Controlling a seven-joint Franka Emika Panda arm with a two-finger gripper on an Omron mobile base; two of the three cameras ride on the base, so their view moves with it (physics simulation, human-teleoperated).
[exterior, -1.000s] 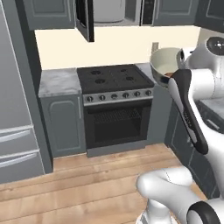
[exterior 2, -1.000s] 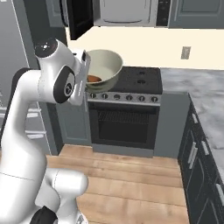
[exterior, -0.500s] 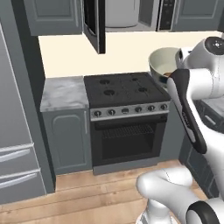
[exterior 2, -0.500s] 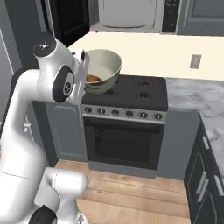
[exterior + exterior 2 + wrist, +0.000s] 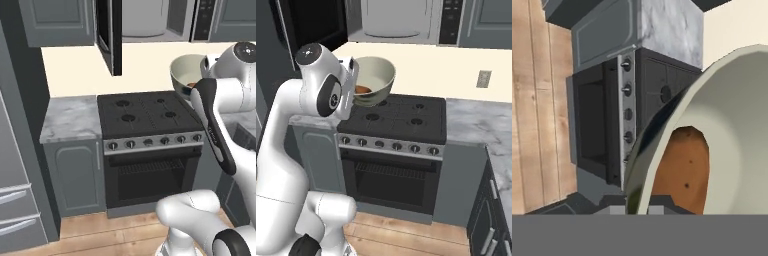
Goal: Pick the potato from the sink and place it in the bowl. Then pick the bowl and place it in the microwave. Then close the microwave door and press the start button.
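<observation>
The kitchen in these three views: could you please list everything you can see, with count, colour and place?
bowl: one, cream-white inside, held up in the air in front of the stove.
potato: one, orange-brown, lying inside the bowl.
microwave: one, silver-grey, mounted above the stove, dark control panel on its right.
microwave door: one, black-edged, swung open to the left.
stove: one, black, four burners, a row of knobs along the front, oven window below.
counter: grey marble, left of the stove; more marble to its right.
cabinets: grey, below the counter and above.
wall outlet: one, grey, on the cream wall.
floor: light wood planks.
gripper: one, shut on the bowl's rim.
</observation>
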